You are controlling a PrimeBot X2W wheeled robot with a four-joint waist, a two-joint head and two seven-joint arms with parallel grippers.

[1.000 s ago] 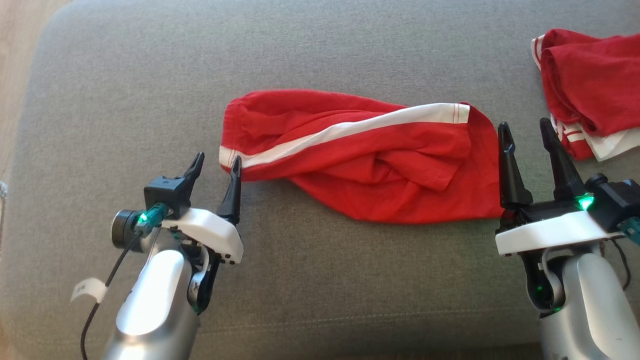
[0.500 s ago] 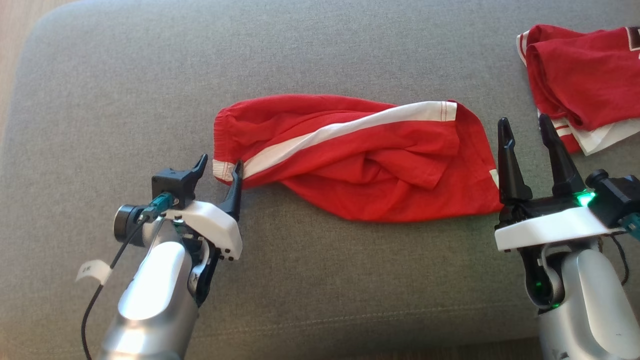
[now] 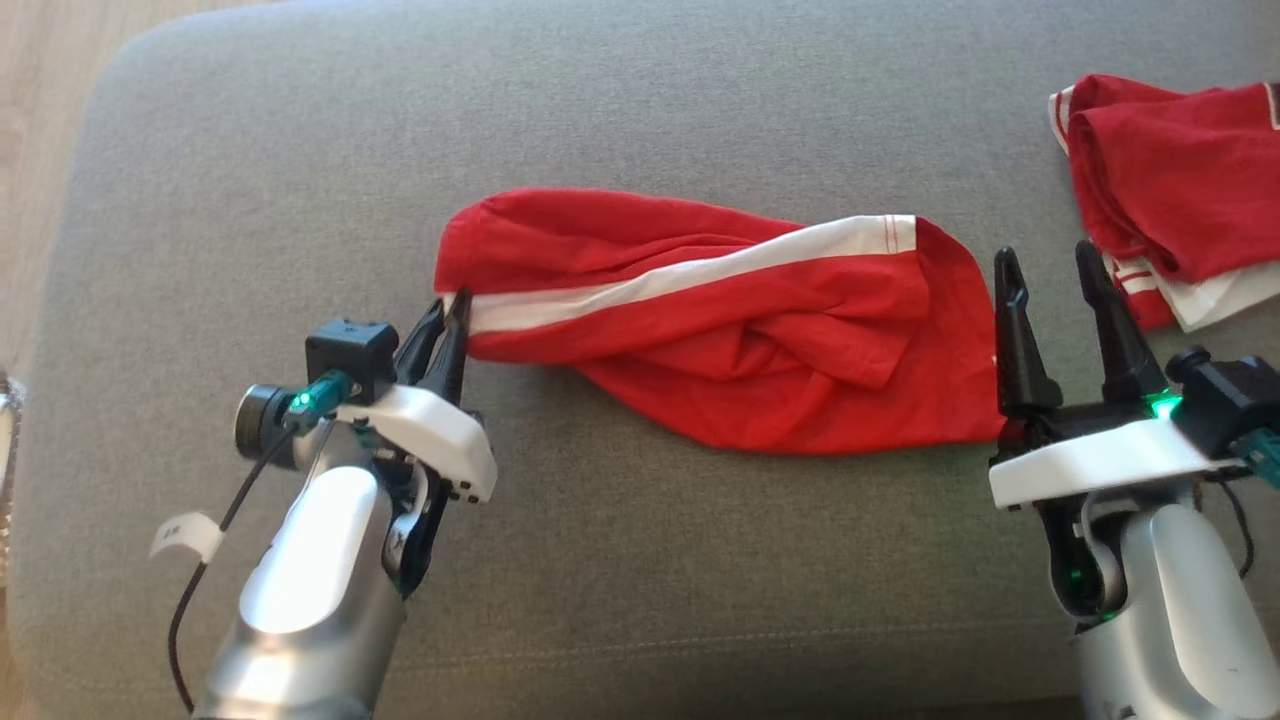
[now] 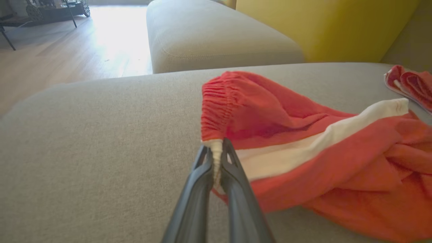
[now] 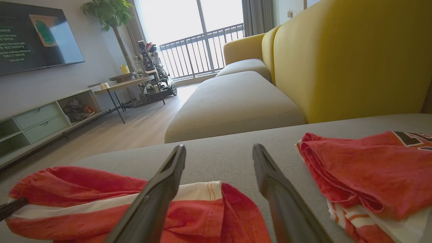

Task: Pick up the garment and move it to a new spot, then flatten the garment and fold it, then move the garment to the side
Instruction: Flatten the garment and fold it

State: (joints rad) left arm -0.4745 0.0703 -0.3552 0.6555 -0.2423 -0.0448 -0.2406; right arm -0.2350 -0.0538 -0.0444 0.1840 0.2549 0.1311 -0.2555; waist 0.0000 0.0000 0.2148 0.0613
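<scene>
Pinching the garment (image 3: pixel 720 390) by its waistband on the sofa (image 3: pixel 640 100), the left gripper (image 3: pixel 450 305) is clamping tight in the head view. Left wrist view: fingers (image 4: pixel 236 182) are biting little cloth, so slow lifting seems wise. Right wrist view: right gripper (image 5: pixel 218 147) is gaping empty.

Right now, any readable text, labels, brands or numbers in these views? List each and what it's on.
Nothing reads in full.
TV screen: several lines of pale text, too small and blurred to read.
Folded red garment: dark print at its top right edge, cut off by the frame, unreadable.
White tag beside the left forearm: faint marks, too small to read.
Red garment with the white stripe: no text visible.
</scene>
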